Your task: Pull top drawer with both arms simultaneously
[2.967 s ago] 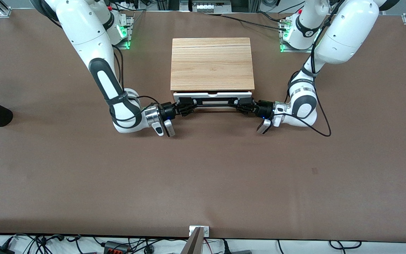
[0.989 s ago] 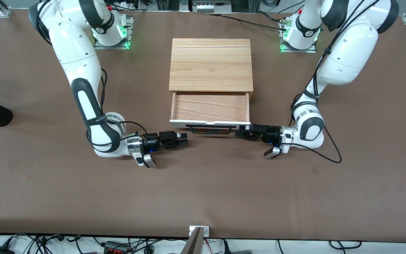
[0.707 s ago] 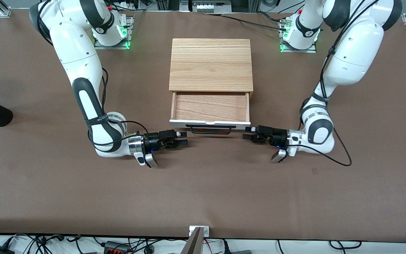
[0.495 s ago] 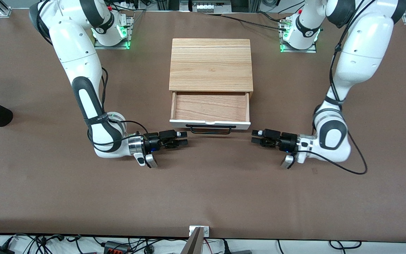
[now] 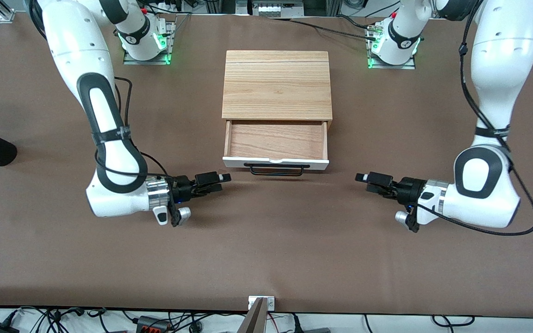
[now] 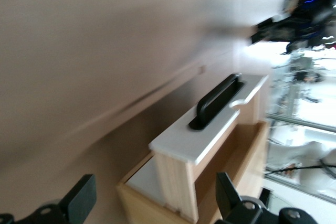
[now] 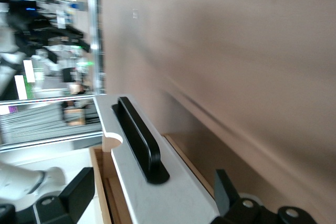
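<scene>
The cabinet (image 5: pixel 277 83) is seen mid-bench toward the bases' edge; its top drawer (image 5: pixel 275 141) is drawn out; the left gripper (image 5: pixel 369 178) and right gripper (image 5: pixel 214 178) hover released beside the handle (image 5: pixel 275 169); a stray swing could knock it.

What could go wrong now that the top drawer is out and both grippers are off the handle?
The top drawer stands pulled out with its black handle jutting toward the front camera; a low sweep by either arm might knock it. The left gripper and right gripper are open, well above the table, but dipping could scrape it. The left arm's cable trails loosely and might snag.
</scene>
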Robot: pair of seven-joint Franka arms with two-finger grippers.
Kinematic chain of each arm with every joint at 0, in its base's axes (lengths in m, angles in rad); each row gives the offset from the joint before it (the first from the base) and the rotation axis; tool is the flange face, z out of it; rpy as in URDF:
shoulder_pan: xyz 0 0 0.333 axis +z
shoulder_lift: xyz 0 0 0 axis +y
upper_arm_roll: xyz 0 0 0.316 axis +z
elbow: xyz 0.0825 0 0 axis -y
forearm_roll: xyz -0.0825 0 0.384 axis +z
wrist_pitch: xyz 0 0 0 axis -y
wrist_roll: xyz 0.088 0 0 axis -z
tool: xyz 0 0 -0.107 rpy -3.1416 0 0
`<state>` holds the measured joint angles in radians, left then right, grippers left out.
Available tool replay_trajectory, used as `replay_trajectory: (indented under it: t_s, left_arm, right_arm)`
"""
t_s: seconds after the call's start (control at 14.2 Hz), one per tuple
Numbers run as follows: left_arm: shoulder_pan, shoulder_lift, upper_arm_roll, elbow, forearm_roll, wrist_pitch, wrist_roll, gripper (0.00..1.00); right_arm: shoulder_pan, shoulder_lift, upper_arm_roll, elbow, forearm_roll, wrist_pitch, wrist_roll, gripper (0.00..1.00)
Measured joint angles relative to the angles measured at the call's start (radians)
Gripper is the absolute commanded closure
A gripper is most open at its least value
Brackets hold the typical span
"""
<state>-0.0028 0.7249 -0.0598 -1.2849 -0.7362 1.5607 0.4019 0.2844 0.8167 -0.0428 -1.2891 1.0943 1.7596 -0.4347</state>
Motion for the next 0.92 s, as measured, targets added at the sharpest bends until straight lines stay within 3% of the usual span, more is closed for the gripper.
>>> replay_trajectory:
  t_s: [0.28, 0.57, 0.78, 0.92]
  left_arm:
    - [-0.004, -0.066, 0.000, 0.052, 0.328, -0.106, -0.166, 0.00]
    - [-0.012, -0.152, -0.007, 0.091, 0.665, -0.130, -0.186, 0.00]
    - [-0.009, -0.234, -0.002, 0.145, 0.733, -0.138, -0.221, 0.00]
    - [-0.004, -0.274, 0.006, 0.161, 0.736, -0.135, -0.275, 0.00]
  right_arm:
    - [-0.001, -0.105, -0.002, 0.009, -0.299, -0.002, 0.260, 0.00]
    - [-0.001, -0.195, -0.003, 0.009, -0.644, -0.057, 0.448, 0.00]
    - [-0.001, -0.260, -0.007, 0.009, -0.889, -0.091, 0.504, 0.00]
    - [-0.002, -0.299, -0.022, 0.009, -0.965, -0.097, 0.510, 0.00]
